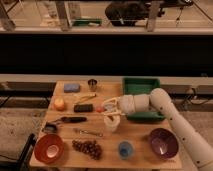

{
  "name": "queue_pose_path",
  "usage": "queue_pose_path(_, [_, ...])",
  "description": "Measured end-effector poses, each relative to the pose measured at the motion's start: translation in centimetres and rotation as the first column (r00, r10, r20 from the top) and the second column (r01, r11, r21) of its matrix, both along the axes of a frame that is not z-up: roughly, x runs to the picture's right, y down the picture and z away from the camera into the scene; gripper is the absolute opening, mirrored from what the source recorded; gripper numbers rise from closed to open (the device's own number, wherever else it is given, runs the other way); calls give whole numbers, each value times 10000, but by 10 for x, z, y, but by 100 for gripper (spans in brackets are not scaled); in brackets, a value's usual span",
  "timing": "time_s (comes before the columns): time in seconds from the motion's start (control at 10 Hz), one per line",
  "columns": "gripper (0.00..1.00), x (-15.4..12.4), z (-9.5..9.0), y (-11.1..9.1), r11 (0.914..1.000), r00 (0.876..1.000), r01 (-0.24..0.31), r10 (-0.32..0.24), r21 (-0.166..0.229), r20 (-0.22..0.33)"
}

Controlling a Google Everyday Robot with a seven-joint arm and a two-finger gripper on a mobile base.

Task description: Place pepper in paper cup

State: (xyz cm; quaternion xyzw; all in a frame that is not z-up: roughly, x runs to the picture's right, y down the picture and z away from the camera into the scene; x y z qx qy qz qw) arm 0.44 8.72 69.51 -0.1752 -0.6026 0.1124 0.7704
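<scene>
The small red-orange pepper [100,108] shows at the left tip of my gripper [110,106], above the middle of the wooden table [150,127]. I cannot tell whether it is held or lies on the table. The white paper cup [111,123] stands upright just below the gripper, touching or nearly touching it. My white arm [165,107] reaches in from the right across the front of the green tray.
A green tray [141,86] is at the back right, a metal cup [92,84] and blue sponge [71,87] at the back. An orange fruit [59,103] and black object [83,107] are left. Red bowl [48,148], grapes [87,147], blue cup [125,149] and purple bowl [163,142] line the front.
</scene>
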Motion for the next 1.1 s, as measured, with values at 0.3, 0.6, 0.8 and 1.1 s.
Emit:
queue_pose_path(0.3, [2, 0, 6, 3, 10000, 10000, 1, -1, -11, -29])
queue_pose_path(0.6, [30, 4, 10, 5, 10000, 9999, -8, 7, -68, -111])
queue_pose_path(0.8, [50, 6, 11, 7, 9998, 9999, -5, 2, -175, -152])
queue_pose_path(1.1, [76, 12, 13, 6, 9994, 9991, -252, 244, -239, -338])
